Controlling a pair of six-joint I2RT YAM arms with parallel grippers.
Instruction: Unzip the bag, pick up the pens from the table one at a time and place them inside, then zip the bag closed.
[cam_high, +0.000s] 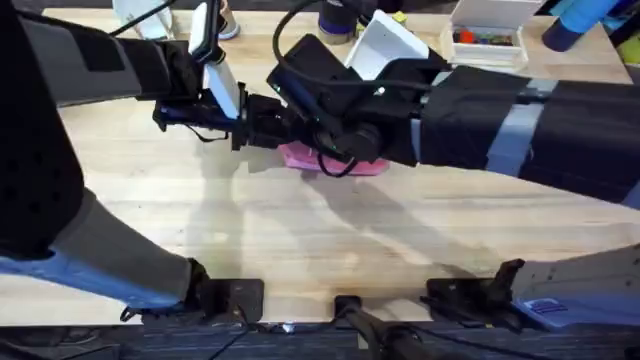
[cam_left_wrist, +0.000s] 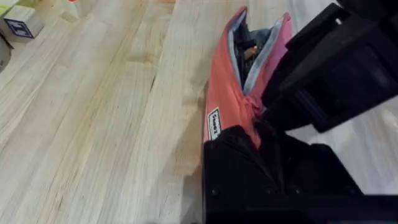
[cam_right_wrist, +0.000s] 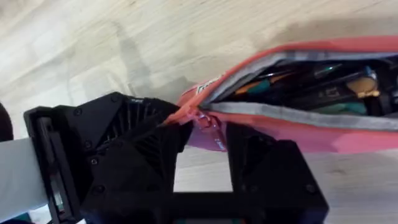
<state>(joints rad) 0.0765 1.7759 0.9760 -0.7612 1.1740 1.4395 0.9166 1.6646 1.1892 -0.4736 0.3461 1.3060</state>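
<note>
The bag (cam_right_wrist: 348, 134) is pink outside with a grey lining (cam_right_wrist: 292, 112); a small white label with dark lettering (cam_left_wrist: 214, 123) sits on its side. Inside it show orange, teal and black items. The table (cam_left_wrist: 93, 124) is pale wood with fine grain lines. Both grippers are black.

We see a robot lab: two robot arms (cam_high: 150, 60) bolted at a big wood table (cam_high: 300, 230), cables, and boxes (cam_high: 487, 35) at the back.
</note>
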